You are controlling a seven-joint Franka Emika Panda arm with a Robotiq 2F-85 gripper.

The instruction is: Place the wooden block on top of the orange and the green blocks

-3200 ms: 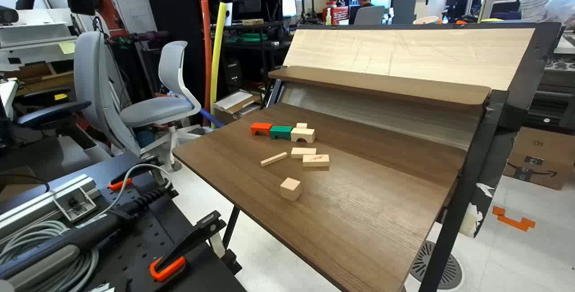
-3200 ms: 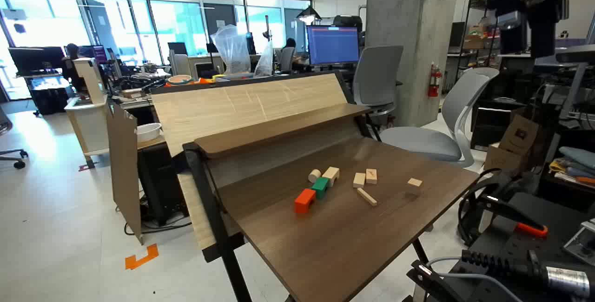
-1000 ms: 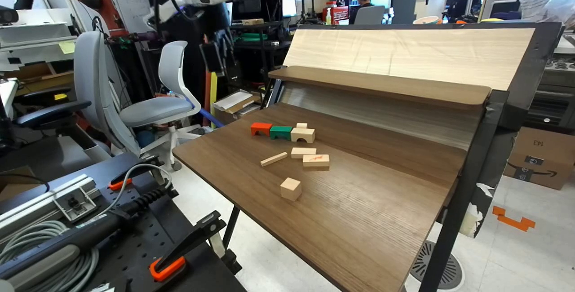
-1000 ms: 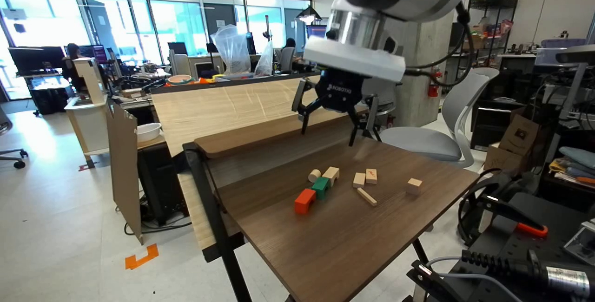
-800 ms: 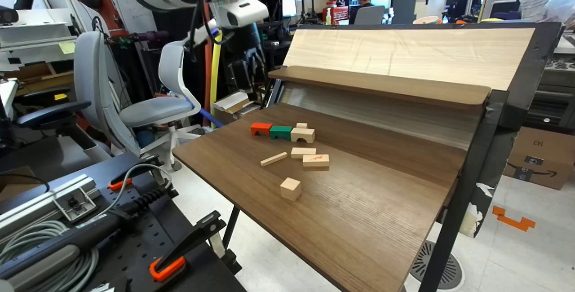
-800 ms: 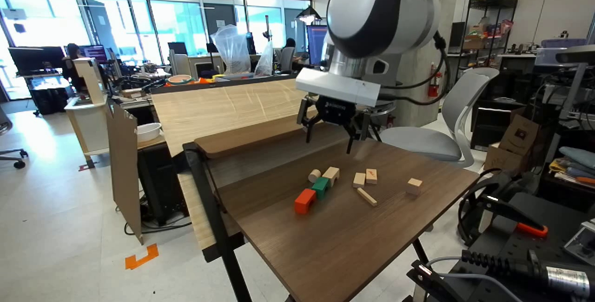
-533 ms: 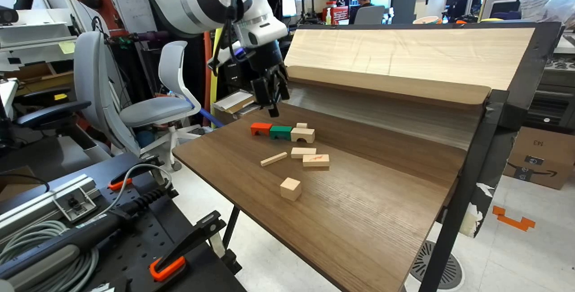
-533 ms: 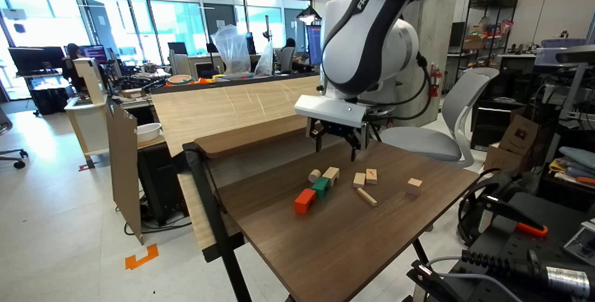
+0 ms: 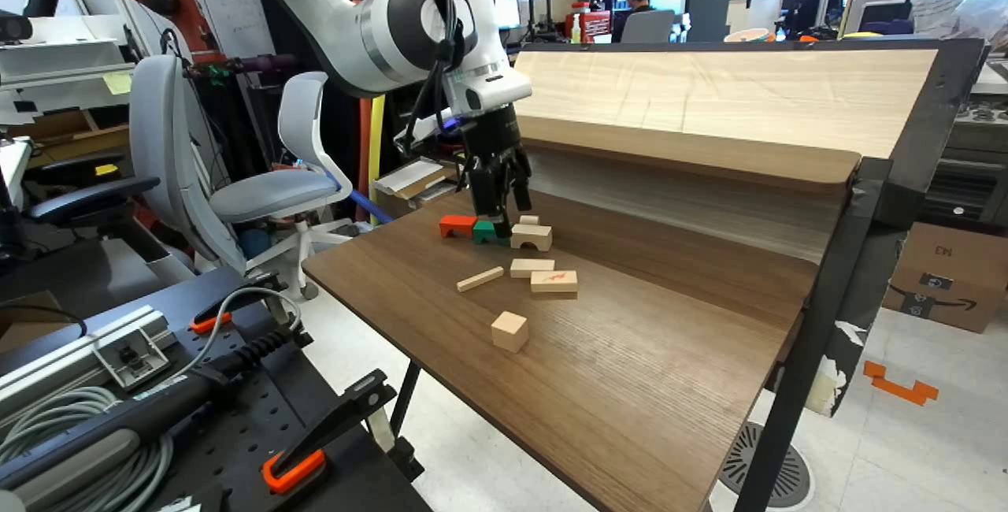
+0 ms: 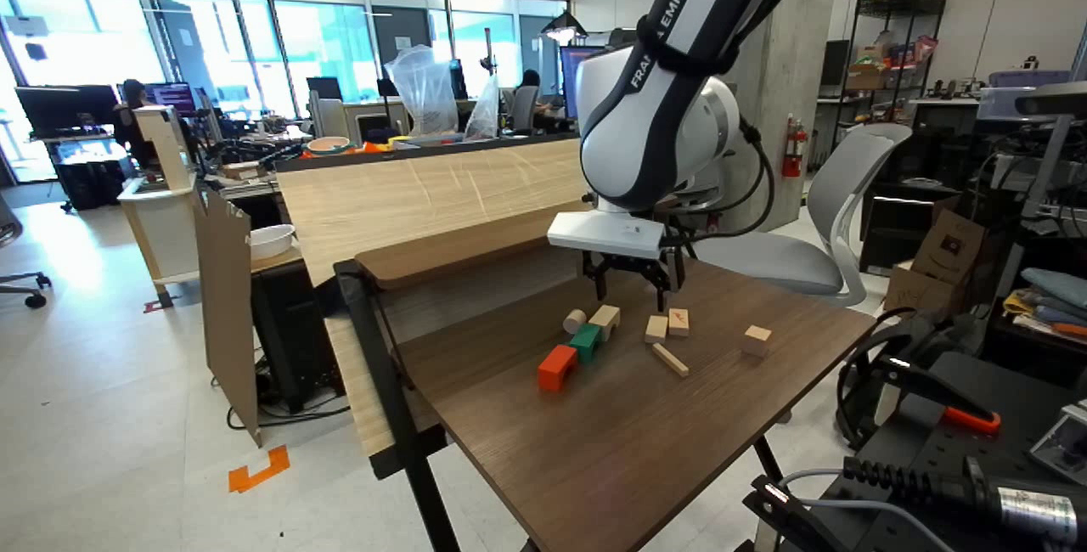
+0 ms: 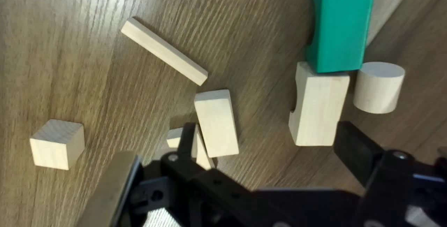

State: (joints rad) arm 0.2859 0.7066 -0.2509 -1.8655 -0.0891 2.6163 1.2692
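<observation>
Your gripper [image 10: 630, 302] hangs over the table [image 10: 620, 459], jaws spread.
The orange block [image 10: 557, 368] sits just beside the green block [image 11: 344, 24].

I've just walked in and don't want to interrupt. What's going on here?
A robot arm holds its open, empty gripper over a table with several wooden blocks. The orange block and green block stand in a row with a wooden arch. One of the wooden blocks should go on top of the orange and green ones; none sits there yet.
</observation>
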